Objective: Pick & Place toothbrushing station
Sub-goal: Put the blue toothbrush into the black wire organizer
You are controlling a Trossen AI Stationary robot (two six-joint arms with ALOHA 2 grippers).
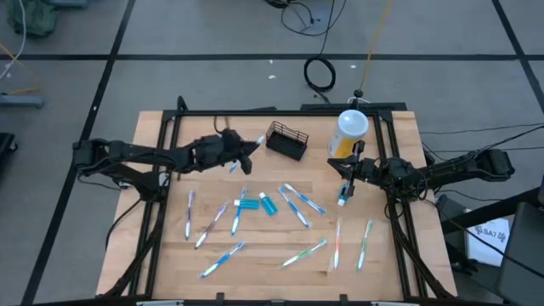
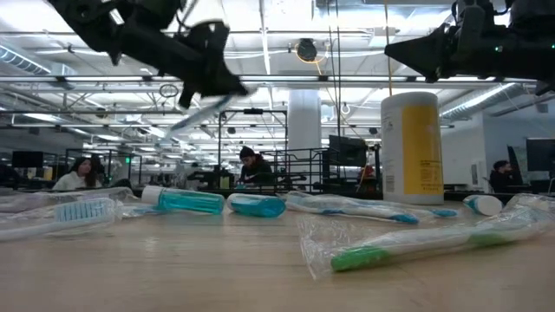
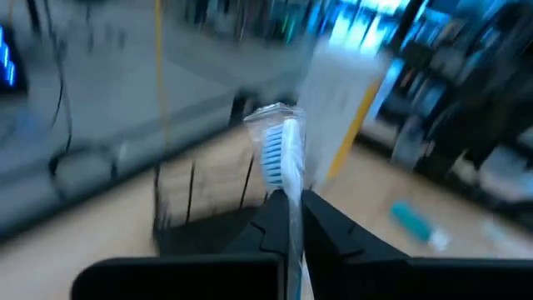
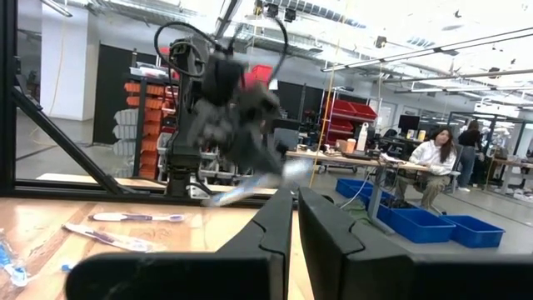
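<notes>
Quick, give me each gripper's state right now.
Left gripper: shut on a wrapped toothbrush, near the black wire caddy.
Right gripper: shut and empty.

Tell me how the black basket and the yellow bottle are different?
The black wire caddy is low and see-through, made of thin wires; the yellow bottle is solid, with a white lid. The caddy is boxy; the bottle is round and stands taller. The caddy sits near the left gripper, which holds a wrapped toothbrush; the bottle is by the right gripper. Both stand at the table's back edge.
</notes>
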